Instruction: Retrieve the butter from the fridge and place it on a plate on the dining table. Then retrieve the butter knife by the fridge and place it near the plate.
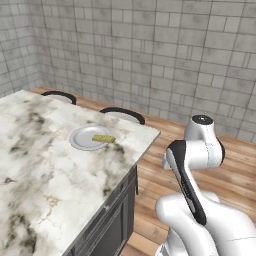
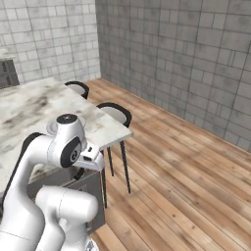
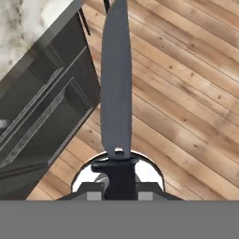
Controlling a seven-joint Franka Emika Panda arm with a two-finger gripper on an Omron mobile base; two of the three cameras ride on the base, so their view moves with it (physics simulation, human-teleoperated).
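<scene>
In the hand view, my gripper (image 3: 120, 187) is shut on the black handle of the butter knife (image 3: 115, 88). The long dark blade points away from the hand, over the wooden floor beside the dining table's dark panelled base (image 3: 42, 112). The left base view has the pale yellow-green butter (image 1: 103, 138) lying on the right part of the round grey-white plate (image 1: 81, 140). That plate sits on the marble dining table (image 1: 40, 175) near its far right corner. My arm is folded low, to the right of the table's edge. The fridge is out of view.
Two black round-backed stools (image 1: 122, 114) (image 1: 59, 95) stand along the table's far side. A grey tiled wall (image 1: 150, 50) runs behind them. Wooden floor (image 2: 186, 166) lies open to the right of the table.
</scene>
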